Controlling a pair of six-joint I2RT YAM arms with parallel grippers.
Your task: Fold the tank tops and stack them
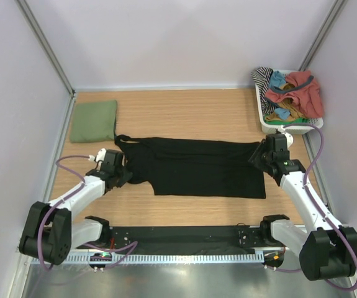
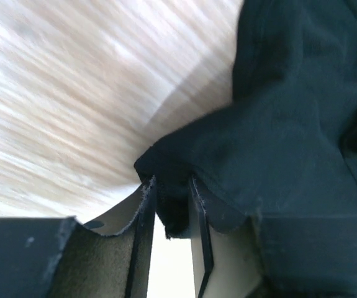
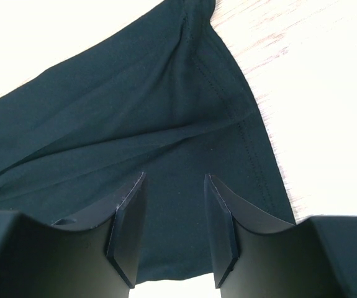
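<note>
The black tank top (image 1: 203, 167) lies spread across the wooden table, straps to the left and hem to the right. My left gripper (image 1: 126, 172) is at its strap end, and the left wrist view shows the left gripper (image 2: 172, 198) slightly open at the edge of the black cloth (image 2: 290, 124). My right gripper (image 1: 259, 155) sits at the hem corner. In the right wrist view the right gripper (image 3: 175, 186) has its jaws apart, with the black cloth (image 3: 135, 105) lying smooth between them. The olive green tank top (image 1: 94, 121) rests folded at the far left.
A white basket (image 1: 270, 126) at the far right holds red, teal and striped garments (image 1: 293, 90). White walls close in the table on the left, far and right sides. A black rail (image 1: 178, 239) with the arm bases runs along the near edge.
</note>
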